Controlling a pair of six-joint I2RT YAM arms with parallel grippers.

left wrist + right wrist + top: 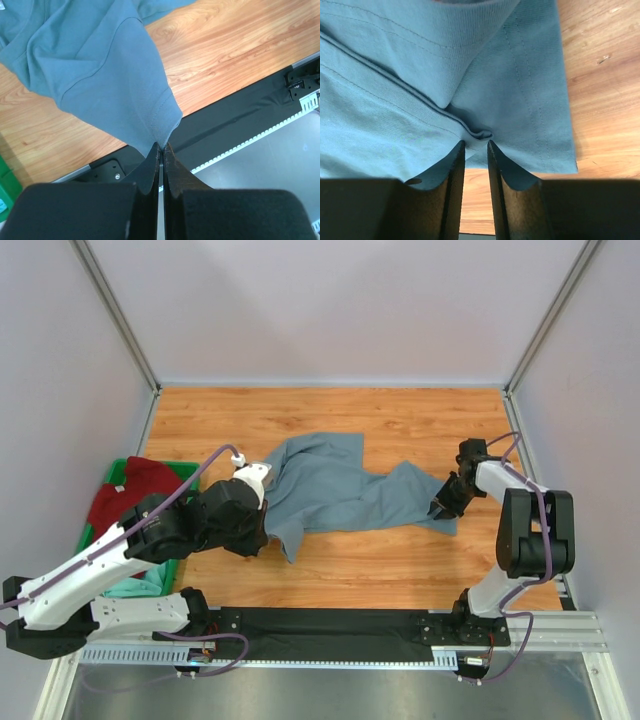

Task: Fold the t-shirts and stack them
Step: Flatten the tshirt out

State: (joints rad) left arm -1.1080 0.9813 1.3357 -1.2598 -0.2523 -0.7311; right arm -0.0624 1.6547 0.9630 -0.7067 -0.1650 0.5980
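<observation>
Grey-blue t-shirt [330,495] is sprawled across the middle of the worktop [400,420]. Left pincer [161,146] is clamped tight on a sleeve corner. Right pincer [476,142] is nearly closed, nipping a hem fold at the shirt's right end. Dark red t-shirt [130,490] sits in the green bin [185,468], far left.

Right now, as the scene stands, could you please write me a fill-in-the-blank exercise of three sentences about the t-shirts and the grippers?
1. The left gripper pinches the t-shirt whose colour is ___.
2. The dark red t-shirt lies in a bin of ___ plastic.
3. On the wooden table lies only ___ t-shirt.
Missing words: grey-blue; green; one.
</observation>
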